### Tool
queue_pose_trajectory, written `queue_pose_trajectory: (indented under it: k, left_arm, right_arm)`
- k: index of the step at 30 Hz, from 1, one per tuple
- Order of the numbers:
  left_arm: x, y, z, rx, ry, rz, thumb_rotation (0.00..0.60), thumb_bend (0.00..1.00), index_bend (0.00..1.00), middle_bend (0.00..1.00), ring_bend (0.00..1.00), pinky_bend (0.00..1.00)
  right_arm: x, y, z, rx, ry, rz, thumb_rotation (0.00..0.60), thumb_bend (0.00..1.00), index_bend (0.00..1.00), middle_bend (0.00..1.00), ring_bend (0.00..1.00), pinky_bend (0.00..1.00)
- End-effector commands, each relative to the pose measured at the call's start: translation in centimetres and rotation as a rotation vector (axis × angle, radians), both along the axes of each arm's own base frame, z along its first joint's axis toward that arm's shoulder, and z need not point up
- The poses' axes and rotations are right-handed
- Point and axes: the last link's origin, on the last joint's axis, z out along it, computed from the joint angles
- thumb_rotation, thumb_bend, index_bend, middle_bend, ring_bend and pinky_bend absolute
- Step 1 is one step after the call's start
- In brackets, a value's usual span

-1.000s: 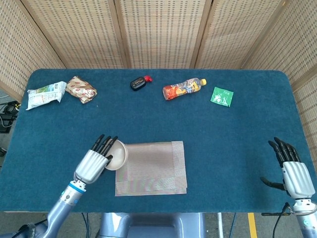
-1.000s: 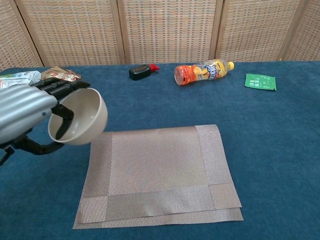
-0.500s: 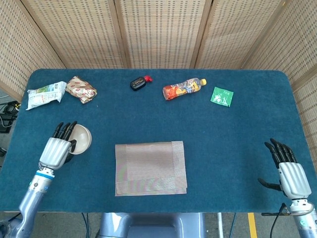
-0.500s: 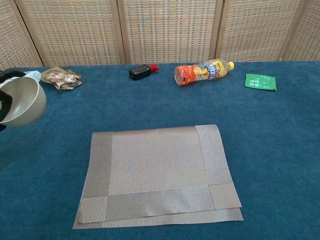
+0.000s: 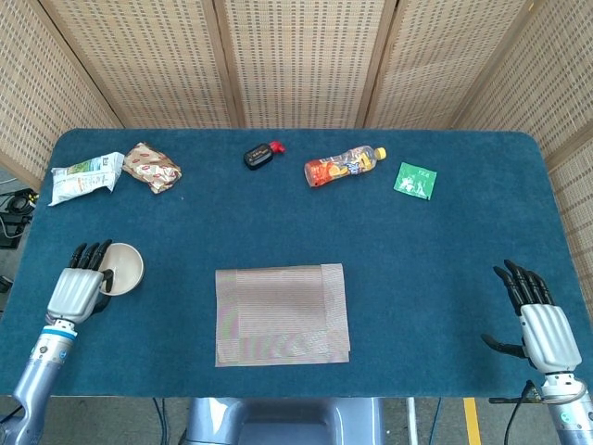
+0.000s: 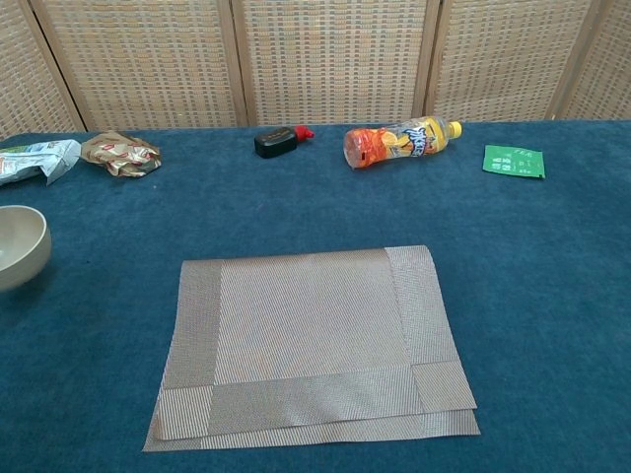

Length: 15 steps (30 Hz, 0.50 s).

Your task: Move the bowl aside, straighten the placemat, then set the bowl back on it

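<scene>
Bowl (image 5: pixel 120 269) at the lower left of the head view, upright on the blue surface (image 5: pixel 445 250), well apart from the placemat (image 5: pixel 283 314) at lower centre. Left hand (image 5: pixel 78 286) pressed against the bowl's left side, fingers over the rim and holding it; hand itself out of the chest view, where only the bowl (image 6: pixel 20 246) shows at the left edge. Placemat (image 6: pixel 311 340) folded over on itself, a second layer peeking out along the bottom and right edges. Right hand (image 5: pixel 539 320) at the lower right of the head view, wide with fingers apart, holding nothing, far from bowl and placemat. Along the top of the frame: white packet (image 5: pixel 85 176), brown snack wrapper (image 5: pixel 152 166), small black item with a red tip (image 5: pixel 261 154), orange bottle (image 5: pixel 343 166) lying on its side, green sachet (image 5: pixel 415 180).
</scene>
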Motion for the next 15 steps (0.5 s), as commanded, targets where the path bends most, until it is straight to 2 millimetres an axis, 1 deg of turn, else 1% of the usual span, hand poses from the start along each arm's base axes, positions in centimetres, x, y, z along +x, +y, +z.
queue_pose_trajectory:
  k: [1,4,5,7,9,10,12,15]
  left_arm:
    - [-0.4,-0.3,-0.3,-0.013,0.005,0.01,0.6,0.41,0.57,0.0,0.0,0.0]
    - [-0.6,-0.5,-0.5,-0.024,0.002,0.019,0.6,0.37,0.48,0.0,0.0,0.0]
    - [-0.7,-0.6,-0.5,-0.03,-0.002,0.023,0.6,0.34,0.43,0.0,0.0,0.0]
    - [-0.8,-0.7,-0.3,-0.033,-0.015,0.024,0.6,0.27,0.34,0.0,0.0,0.0]
    - [-0.7,-0.9,0.0,-0.035,-0.032,0.017,0.6,0.17,0.24,0.0,0.0,0.0]
    - [-0.7,-0.9,0.1,-0.033,-0.038,0.013,0.6,0.15,0.21,0.0,0.0,0.0]
    - [-0.3,-0.9,0.6,-0.02,-0.068,-0.009,0.6,0.13,0.14,0.0,0.0,0.0]
    - [0.4,-1.1,1.5,-0.006,-0.134,-0.047,0.6,0.13,0.1,0.0,0.0,0.0]
  right_arm:
    - [0.0,0.0,0.0,-0.002,0.0,0.0,0.6,0.02,0.0,0.0,0.0,0.0]
    - [0.0,0.0,0.1,-0.004,-0.004,0.0,0.6,0.02,0.0,0.0,0.0,0.0]
    - [0.0,0.0,0.1,-0.004,-0.005,0.0,0.6,0.02,0.0,0.0,0.0,0.0]
    - [0.0,0.0,0.1,-0.004,-0.004,0.001,0.6,0.02,0.0,0.0,0.0,0.0]
    - [0.0,0.0,0.1,-0.004,-0.005,0.001,0.6,0.02,0.0,0.0,0.0,0.0]
    - [0.0,0.0,0.1,-0.005,-0.005,0.002,0.6,0.02,0.0,0.0,0.0,0.0]
    - [0.0,0.0,0.2,-0.007,-0.007,0.002,0.6,0.02,0.0,0.0,0.0,0.0]
    - [0.0,0.0,0.3,-0.01,-0.008,0.003,0.6,0.02,0.0,0.0,0.0,0.0]
